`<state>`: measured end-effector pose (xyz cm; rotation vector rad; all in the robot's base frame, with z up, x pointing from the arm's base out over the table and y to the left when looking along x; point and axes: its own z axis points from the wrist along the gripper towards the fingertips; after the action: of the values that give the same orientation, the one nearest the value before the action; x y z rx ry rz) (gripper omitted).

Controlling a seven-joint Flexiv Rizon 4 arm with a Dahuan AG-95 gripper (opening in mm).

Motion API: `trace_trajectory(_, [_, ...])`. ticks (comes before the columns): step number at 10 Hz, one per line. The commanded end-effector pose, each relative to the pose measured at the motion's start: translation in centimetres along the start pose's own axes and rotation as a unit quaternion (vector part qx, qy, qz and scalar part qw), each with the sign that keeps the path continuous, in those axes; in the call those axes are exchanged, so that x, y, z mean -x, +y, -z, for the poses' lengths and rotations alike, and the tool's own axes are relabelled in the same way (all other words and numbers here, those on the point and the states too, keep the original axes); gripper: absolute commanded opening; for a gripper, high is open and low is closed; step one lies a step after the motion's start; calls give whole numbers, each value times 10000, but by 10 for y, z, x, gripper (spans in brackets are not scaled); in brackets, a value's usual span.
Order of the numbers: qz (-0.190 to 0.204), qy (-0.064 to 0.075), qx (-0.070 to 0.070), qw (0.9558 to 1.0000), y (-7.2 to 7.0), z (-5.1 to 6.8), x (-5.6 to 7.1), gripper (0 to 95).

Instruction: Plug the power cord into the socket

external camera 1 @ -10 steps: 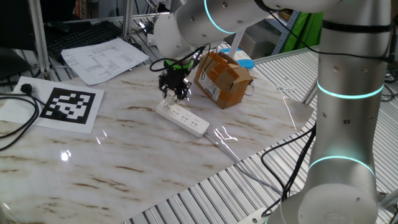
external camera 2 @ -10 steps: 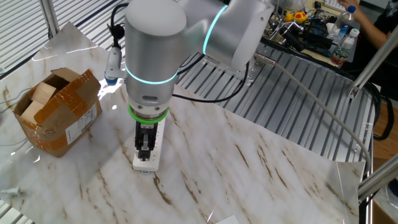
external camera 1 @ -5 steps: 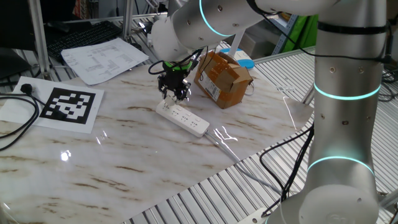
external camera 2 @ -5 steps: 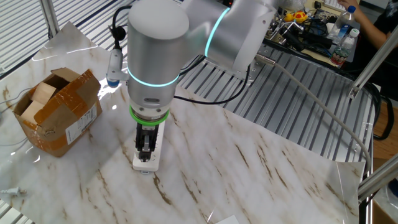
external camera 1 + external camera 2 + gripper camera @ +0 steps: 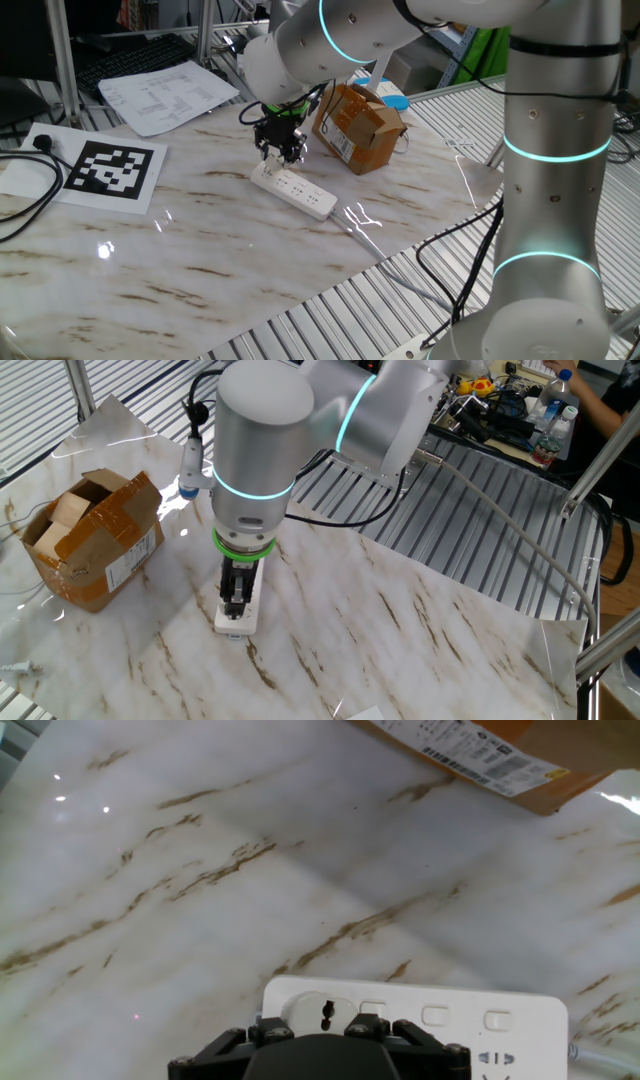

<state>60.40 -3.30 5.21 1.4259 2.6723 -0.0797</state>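
The socket is a long white power strip [image 5: 296,191] lying on the marble table, also seen in the other fixed view [image 5: 238,616] and in the hand view [image 5: 455,1018]. The power cord, a small round white plug [image 5: 320,1011] with dark marks, sits on the outlet at the strip's end. My gripper [image 5: 318,1036] stands straight over that end [image 5: 279,153] [image 5: 236,598]. Its black fingers close against the plug on both sides. In both fixed views the fingers hide the plug.
A brown cardboard box [image 5: 358,124] [image 5: 90,542] stands close behind the strip. Printed papers [image 5: 165,93] and a black-and-white marker sheet [image 5: 112,170] lie at the left, with a black cable [image 5: 28,205] beside them. The strip's thin pale cable [image 5: 368,243] runs toward the ribbed table edge.
The arm's upper body has shifted slightly sideways. The fingers stay on the strip's end and the strip has not moved.
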Motion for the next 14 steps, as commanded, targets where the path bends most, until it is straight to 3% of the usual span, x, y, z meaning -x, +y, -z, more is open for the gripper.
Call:
trace_trajectory(1, [17,-54,-15,10000,0,-1,-1,0])
trace_trajectory(11, [5,-55,-16,10000,3,-2,-10,0])
trace_trajectory(13, [-31,77,-18,10000,2,-1,-10,0])
trace_trajectory(14, [-25,311,-26,9995,2,2,-9,0])
